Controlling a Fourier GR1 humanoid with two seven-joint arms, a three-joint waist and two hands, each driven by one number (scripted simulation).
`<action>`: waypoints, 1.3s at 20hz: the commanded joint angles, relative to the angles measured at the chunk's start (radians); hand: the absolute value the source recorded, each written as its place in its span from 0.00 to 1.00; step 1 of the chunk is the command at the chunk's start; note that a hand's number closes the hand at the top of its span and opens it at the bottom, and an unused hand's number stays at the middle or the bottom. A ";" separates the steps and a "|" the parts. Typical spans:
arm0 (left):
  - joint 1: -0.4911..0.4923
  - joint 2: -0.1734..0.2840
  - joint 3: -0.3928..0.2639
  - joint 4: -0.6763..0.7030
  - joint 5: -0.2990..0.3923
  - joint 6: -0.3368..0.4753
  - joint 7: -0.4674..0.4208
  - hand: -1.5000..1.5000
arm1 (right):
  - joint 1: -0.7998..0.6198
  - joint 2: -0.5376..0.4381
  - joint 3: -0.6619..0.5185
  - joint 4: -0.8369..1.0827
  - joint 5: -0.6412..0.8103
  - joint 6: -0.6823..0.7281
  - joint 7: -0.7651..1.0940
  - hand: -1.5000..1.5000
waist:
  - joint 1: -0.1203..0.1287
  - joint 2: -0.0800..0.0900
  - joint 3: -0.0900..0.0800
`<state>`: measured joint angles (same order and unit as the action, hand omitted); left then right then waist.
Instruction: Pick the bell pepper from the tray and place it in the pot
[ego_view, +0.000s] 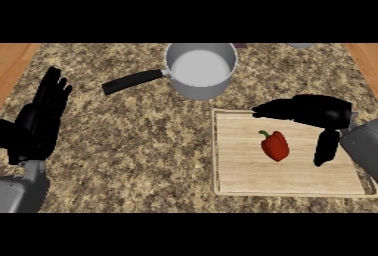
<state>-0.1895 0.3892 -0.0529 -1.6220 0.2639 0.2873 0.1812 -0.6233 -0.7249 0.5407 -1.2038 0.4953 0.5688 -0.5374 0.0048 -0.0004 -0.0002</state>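
1. Bare tray (244, 177) wood lies left of and below the bell pepper (275, 146)
2. The right hand (314, 112) arches over the pepper's far and right sides
3. Open counter (148, 145) separates tray and pot (200, 70)
4. The pot's handle (133, 82) juts left

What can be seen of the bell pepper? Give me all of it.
The bell pepper is red and glossy, with a short green stem at its upper left. It lies on its side near the middle of the pale wooden tray, tapering toward the lower right. Nothing grips it: the right hand hovers open above and beside it, thumb hanging to its right.
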 joint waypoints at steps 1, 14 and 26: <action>-0.044 -0.028 0.016 0.053 -0.023 -0.002 0.000 0.50 | 0.046 0.053 0.013 0.018 0.105 -0.025 0.013 0.00 | -0.004 0.001 0.000; 0.008 -0.074 0.044 -0.061 -0.108 -0.014 0.075 0.50 | 0.068 0.172 -0.088 0.088 0.284 -0.034 -0.046 0.00 | -0.001 0.000 0.000; -0.012 -0.094 0.098 0.001 -0.092 -0.087 0.033 0.50 | 0.009 0.246 -0.063 0.288 0.463 -0.175 -0.218 1.00 | 0.005 0.003 0.001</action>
<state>-0.1924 0.3075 0.0440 -1.6277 0.1813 0.1958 0.2078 -0.5954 -0.4775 0.4456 -0.9537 0.9028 0.4351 -0.6480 0.0081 0.0012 -0.0001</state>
